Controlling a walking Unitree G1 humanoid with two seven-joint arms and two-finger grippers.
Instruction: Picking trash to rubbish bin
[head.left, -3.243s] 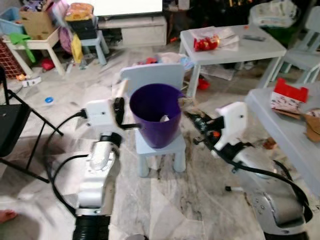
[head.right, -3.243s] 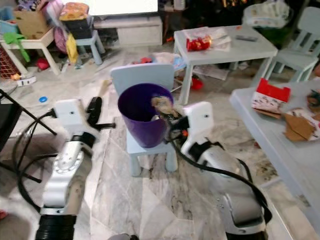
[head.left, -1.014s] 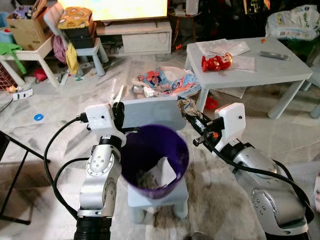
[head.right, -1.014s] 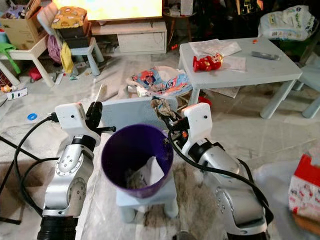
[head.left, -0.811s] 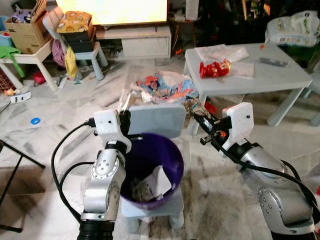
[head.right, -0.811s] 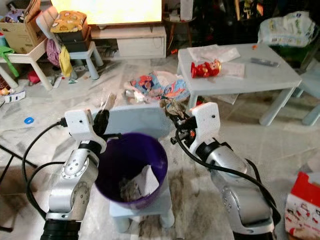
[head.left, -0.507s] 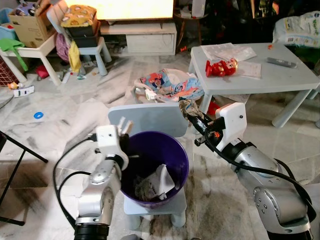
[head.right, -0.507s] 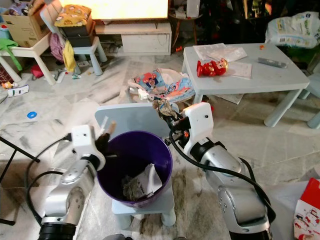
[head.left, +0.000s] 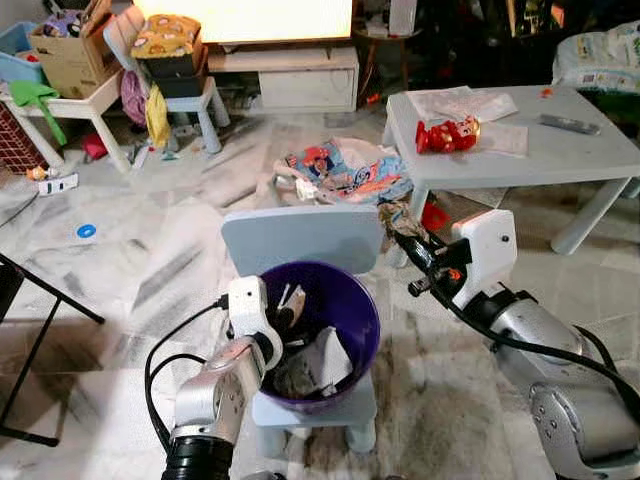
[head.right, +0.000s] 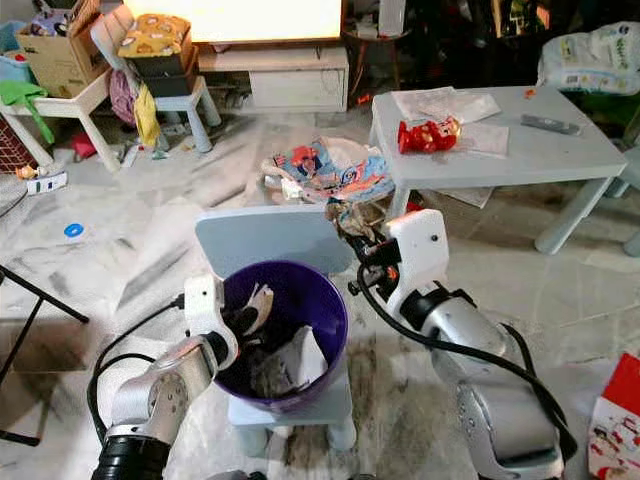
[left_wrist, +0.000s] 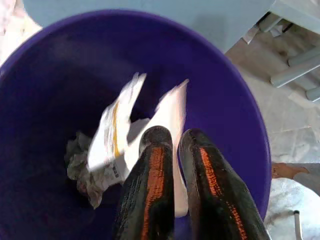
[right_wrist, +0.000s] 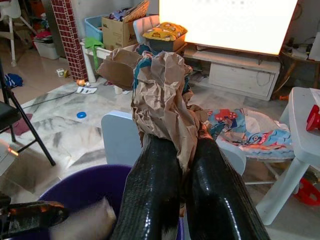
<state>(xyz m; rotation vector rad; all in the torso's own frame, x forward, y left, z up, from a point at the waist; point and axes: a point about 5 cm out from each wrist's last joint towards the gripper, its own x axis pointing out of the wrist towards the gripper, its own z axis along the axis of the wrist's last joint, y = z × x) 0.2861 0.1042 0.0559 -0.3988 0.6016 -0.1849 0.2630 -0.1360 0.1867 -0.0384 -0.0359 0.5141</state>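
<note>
Crumpled brown paper (right_wrist: 160, 102) pinched in right hand (right_wrist: 172, 150) | purple bin (head.left: 318, 335) below

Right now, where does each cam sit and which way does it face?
Left eye view: on the head, looking forward and down at the purple bin on a small blue chair; both silver arms show.
Right eye view: same head, same scene.
Left wrist view: looks along the left gripper into the bin, at white paper scraps.
Right wrist view: looks along the right gripper, shut on crumpled brown paper, above the bin rim.
Shared: the bin shows in all four.
</note>
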